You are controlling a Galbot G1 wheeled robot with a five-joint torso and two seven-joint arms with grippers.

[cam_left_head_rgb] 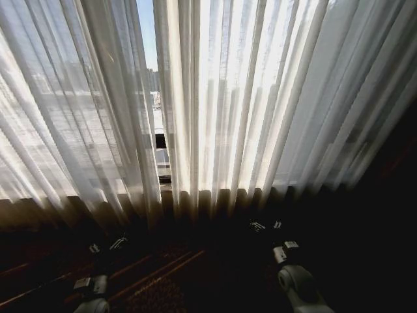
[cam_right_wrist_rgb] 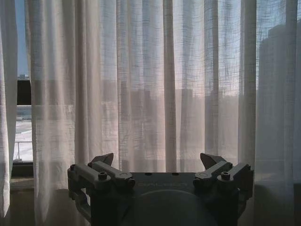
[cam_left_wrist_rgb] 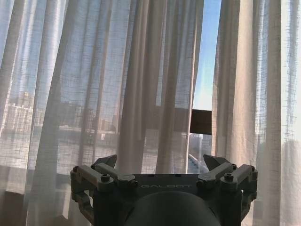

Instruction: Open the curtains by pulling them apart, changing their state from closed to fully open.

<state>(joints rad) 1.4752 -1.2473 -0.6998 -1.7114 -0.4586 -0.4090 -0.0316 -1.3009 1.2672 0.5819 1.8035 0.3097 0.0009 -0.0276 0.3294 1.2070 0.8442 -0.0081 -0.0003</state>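
Curtains [cam_left_head_rgb: 260, 104] hang across the window ahead, already parted by a narrow slit left of centre through which sky and a dark frame bar [cam_left_head_rgb: 161, 140] show; most of the glass is covered, so the task looks barely begun. Both arms sit low and extended toward the fabric, one to each side of the slit, a placing that suits drawing each panel outward (a judgement only). The left gripper [cam_left_wrist_rgb: 158, 162] faces the left panel's bunched inner edge, jaws spread wide with nothing between them. The right gripper [cam_right_wrist_rgb: 160, 160] points squarely at the right panel's pleats, jaws likewise wide and empty. Neither touches cloth. In the head view the left gripper [cam_left_head_rgb: 107, 246] and right gripper [cam_left_head_rgb: 266, 225] stand just short of the hems.
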